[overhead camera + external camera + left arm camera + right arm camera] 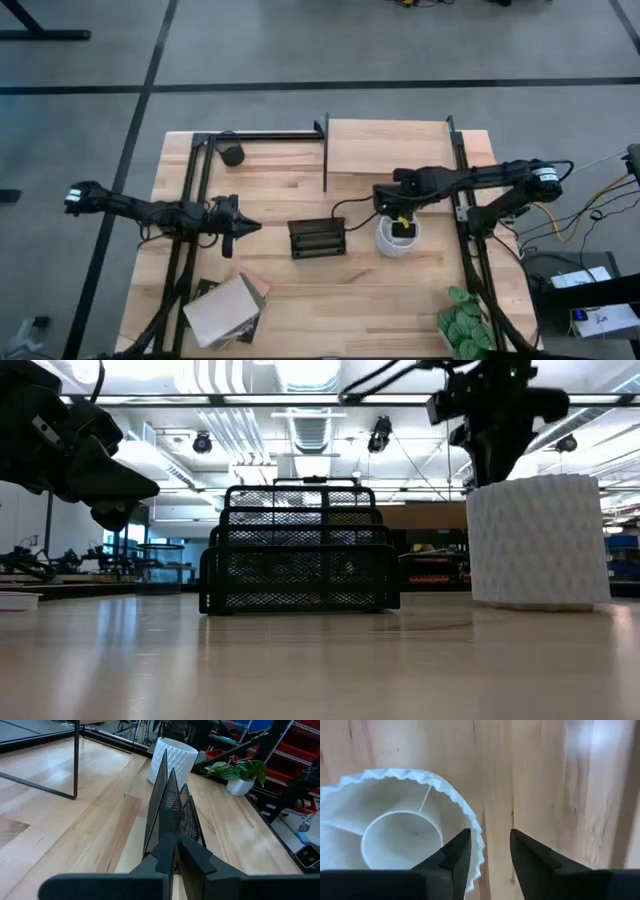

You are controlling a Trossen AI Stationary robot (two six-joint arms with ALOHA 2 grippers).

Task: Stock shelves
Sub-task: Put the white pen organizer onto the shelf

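Note:
The shelves (388, 146), a pale board in a thin black frame, stand at the table's far side. A white ribbed pot (397, 238) stands on the table in front of them, right of centre. My right gripper (490, 851) hangs open over the pot's rim (479, 840), pointing down. One finger is above the pot's inside and the other outside the wall. I cannot tell whether either touches. My left gripper (176, 854) is shut and holds nothing. It hovers level at the table's left, pointing at a black mesh rack (317, 238).
The mesh rack (300, 548) stands mid-table between the two grippers. A black cup (232, 153) sits far left, a stack of books near left, a potted plant (465, 320) near right. Bare tabletop (340, 300) lies toward the near edge.

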